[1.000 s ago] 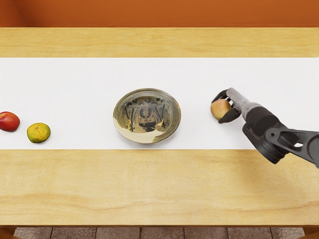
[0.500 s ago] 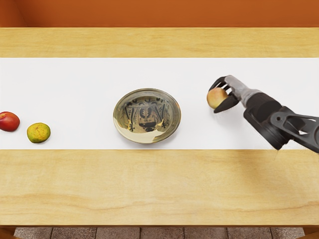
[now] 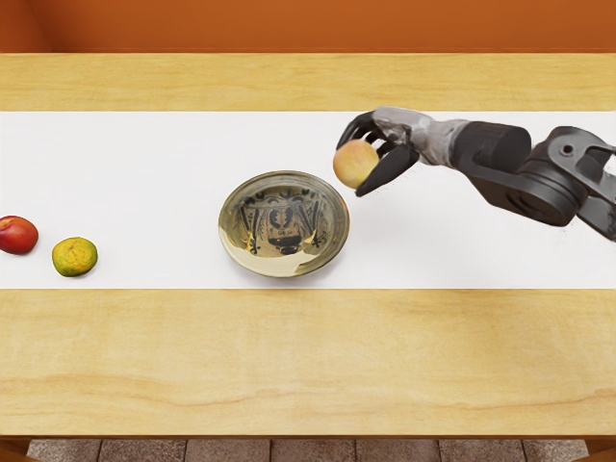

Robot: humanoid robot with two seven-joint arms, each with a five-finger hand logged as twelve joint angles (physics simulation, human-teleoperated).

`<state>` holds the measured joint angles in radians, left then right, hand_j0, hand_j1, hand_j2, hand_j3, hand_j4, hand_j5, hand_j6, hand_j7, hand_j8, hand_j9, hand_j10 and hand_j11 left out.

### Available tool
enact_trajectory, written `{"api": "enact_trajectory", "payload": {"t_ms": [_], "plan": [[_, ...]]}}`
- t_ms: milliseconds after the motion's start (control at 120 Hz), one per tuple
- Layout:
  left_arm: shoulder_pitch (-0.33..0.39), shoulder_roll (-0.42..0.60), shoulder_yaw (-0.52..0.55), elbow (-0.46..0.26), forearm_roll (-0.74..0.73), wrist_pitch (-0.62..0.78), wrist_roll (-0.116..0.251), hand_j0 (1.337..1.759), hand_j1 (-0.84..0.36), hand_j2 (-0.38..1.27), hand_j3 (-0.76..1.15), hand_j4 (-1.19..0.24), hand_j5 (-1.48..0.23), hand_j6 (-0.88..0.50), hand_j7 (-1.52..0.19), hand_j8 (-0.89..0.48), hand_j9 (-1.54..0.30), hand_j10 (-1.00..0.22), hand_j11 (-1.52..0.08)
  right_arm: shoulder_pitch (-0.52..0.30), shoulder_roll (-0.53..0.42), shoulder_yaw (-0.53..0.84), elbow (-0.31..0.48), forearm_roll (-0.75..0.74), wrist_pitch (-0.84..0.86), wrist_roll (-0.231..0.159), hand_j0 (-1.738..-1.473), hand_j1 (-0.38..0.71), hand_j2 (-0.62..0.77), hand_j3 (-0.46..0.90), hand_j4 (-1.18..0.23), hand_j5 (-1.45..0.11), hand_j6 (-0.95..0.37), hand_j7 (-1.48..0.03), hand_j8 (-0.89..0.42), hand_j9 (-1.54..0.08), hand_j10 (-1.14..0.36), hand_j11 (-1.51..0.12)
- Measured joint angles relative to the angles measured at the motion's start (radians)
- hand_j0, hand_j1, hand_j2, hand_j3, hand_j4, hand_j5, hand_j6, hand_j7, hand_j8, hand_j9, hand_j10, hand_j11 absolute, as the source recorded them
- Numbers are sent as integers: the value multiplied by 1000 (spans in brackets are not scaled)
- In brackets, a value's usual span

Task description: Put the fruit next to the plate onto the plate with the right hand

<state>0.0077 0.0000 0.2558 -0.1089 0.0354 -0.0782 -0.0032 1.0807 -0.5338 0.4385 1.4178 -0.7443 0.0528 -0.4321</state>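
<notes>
Since a second ago, my right hand [image 3: 393, 141] has been carrying the fruit [image 3: 354, 163] leftward and toward the far side of the table [image 3: 289, 356], from well right of the plate [image 3: 227, 214] to just beside its far right rim.

Starting at the left edge, a red fruit [image 3: 17, 235] is lying on the white cloth [image 3: 144, 164], partly cut off by the picture's border. Just to its right, a yellow-green citrus [image 3: 74, 257] is sitting on the same cloth, close to the red one but not touching it. Both are resting near the cloth's front edge, well apart from the plate.

At the middle, the patterned, glossy plate is sitting on the cloth with nothing in it.

Right of that, I am holding the yellowish fruit with its pink blush. My fingers [image 3: 362, 125] are curling over its far side while my thumb [image 3: 383, 172] is pressing in from the near right, so I am gripping it firmly. It is hanging beside the plate's upper right rim, not yet over the bowl of the plate, and it is not touching the rim. I cannot tell how high above the cloth it is.

Farther right, my dark forearm [image 3: 510, 168] is reaching in from the picture's right edge, stretching across the cloth toward the plate.
</notes>
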Motion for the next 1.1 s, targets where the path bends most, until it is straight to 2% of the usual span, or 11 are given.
{"api": "enact_trajectory", "payload": {"t_ms": [283,492,683,900,983,1100], "plan": [[0,0,0,0,0,0,0,1658,55,50,-1,-245,-318,-245,-318,-245,-318,-245,-318,124,125,-96,4,-95,41,-29,-1648,218,132,2,-422,-1127,-241,-1078,-118,-1152,-440,-1202],[0,0,0,0,0,0,0,1658,55,50,-1,-245,-318,-245,-318,-245,-318,-245,-318,168,240,-187,-42,-211,37,-59,-1647,256,189,1,-392,-1154,-214,-1093,-85,-1172,-411,-1216],[0,0,0,0,0,0,0,1658,55,49,-1,-245,-318,-245,-318,-245,-318,-245,-318,220,345,-291,-90,-280,32,-87,-1646,250,166,1,-380,-1168,-203,-1106,-78,-1182,-406,-1229],[0,0,0,0,0,0,0,1658,55,50,-1,-245,-318,-245,-318,-245,-318,-245,-318,233,383,-335,-120,-326,28,-109,-1646,221,123,1,-412,-1150,-221,-1110,-105,-1181,-429,-1234],[0,0,0,0,0,0,0,1658,55,50,-1,-245,-318,-245,-318,-245,-318,-245,-318,234,385,-337,-123,-324,29,-113,-1647,248,159,1,-411,-1103,-231,-1070,-105,-1134,-427,-1188],[0,0,0,0,0,0,0,1658,55,49,-1,-245,-318,-245,-318,-245,-318,-245,-318,233,386,-335,-128,-325,27,-115,-1651,230,161,0,-493,-943,-328,-923,-211,-968,-492,-1015]]}}
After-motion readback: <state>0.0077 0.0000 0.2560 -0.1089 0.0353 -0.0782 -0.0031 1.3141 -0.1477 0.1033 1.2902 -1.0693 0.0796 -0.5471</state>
